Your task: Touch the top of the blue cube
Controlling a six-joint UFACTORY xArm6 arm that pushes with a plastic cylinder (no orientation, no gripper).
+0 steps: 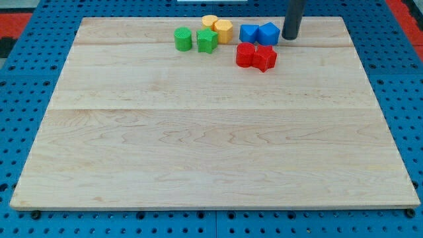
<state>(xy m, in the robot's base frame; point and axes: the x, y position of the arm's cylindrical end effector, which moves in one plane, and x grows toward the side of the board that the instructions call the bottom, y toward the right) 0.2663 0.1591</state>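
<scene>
**Tip stands just to the view's right of the blue cube, near the board's top edge**

Your rod ends at my tip, resting on the wooden board close to its top edge. There is no jaw to report here: the tool is a plain dark rod, holding nothing and touching no block that you can make out.

Directly to the view's left of the tip, just beside it with a thin strip of bare wood between, sits the blue cube. That is the relation your move turns on: the cube lies leftward, roughly level with the tip, so its top side is up and to the left of where you stand. You would likely need to go around toward the view's top before closing in, or you risk nudging the cube sideways.

Pressed against the cube's left side is a second blue block, shape unclear. Below them lie two red blocks, touching each other. Further left are two yellow blocks and, beyond those, a green cylinder and a green block.
</scene>
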